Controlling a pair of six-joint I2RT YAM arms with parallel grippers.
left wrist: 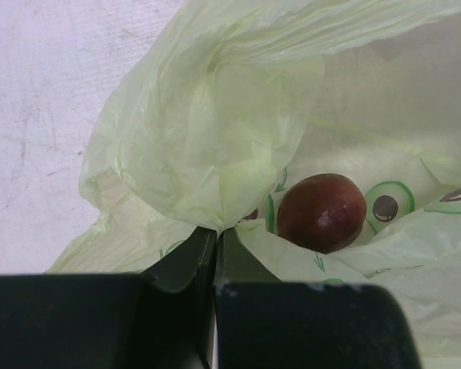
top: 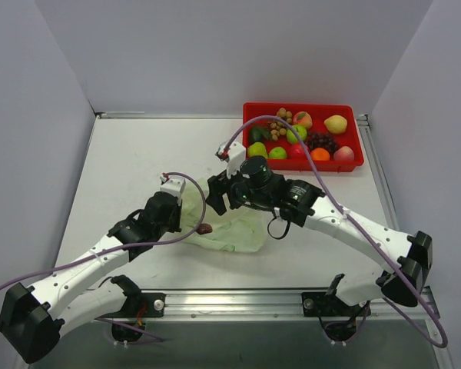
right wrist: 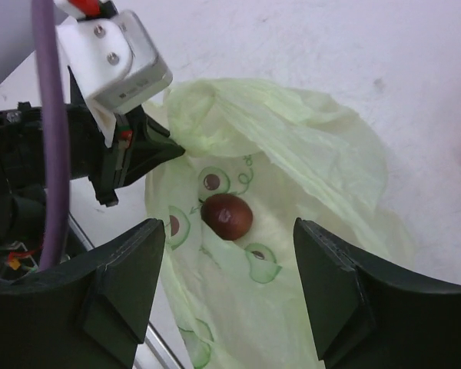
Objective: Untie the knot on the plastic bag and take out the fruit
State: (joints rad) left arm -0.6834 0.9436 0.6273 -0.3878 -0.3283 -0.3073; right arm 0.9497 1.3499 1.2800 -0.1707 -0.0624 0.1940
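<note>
I judge the task close to done. The plastic bag [top: 232,233] lies slack near the middle of the table, its mouth open, with no tie that I can see. The red tray [top: 323,107], at about 1 o'clock from the bag, holds a heap of toy fruits [top: 296,137], among them a dark grape bunch [top: 321,141]. One brown fruit [right wrist: 227,217] sits inside the bag, towards its 9 o'clock edge in the overhead view, so that is what is left to take out.

My left gripper [left wrist: 217,234] has its jaws pressed together on a fold of the bag's film, lifting the lip just at 10 o'clock of the fruit. My right gripper [right wrist: 229,257] hangs over the bag with its jaws well apart and nothing in them, the brown fruit framed between them but not touched.
</note>
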